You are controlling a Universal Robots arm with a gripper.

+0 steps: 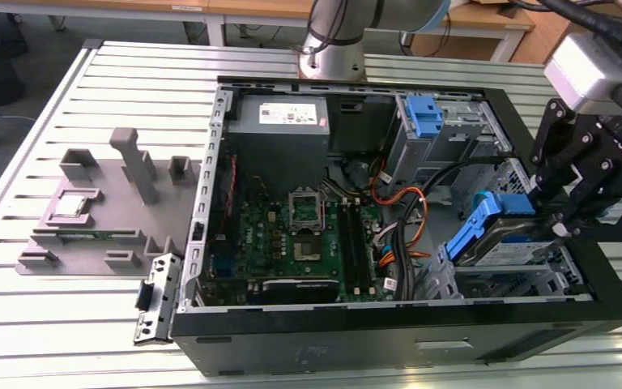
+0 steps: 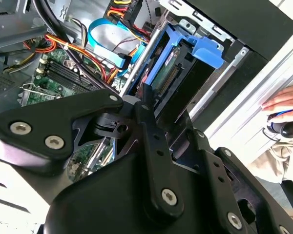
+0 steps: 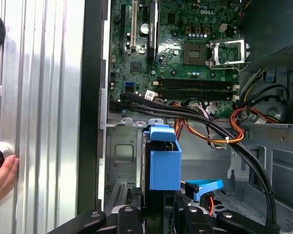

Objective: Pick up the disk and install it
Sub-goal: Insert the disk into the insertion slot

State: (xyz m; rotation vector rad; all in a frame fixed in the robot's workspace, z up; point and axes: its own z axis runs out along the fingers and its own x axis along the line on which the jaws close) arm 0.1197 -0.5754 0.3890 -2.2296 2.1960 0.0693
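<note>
The slatted metal table (image 1: pixel 41 324) carries an open black computer case (image 1: pixel 398 344), lying on its side with the motherboard (image 1: pixel 289 235) facing up. The arm (image 1: pixel 338 36) stands at the far side of the table. Its wrist hangs over the case at the exterior view's right, with the gripper (image 1: pixel 557 220) turned down toward the drive bay. Its fingers pinch the disk (image 1: pixel 500 243), which stands tilted on edge in that bay, its blue carrier on the upper side. In the first wrist view a person's hand (image 3: pixel 2 178) is over the table outside the case.

Bright overhead light; glare washes out the ribbed surface (image 3: pixel 44 97), and the computer case (image 1: pixel 398 328) interior lies in shadow
</note>
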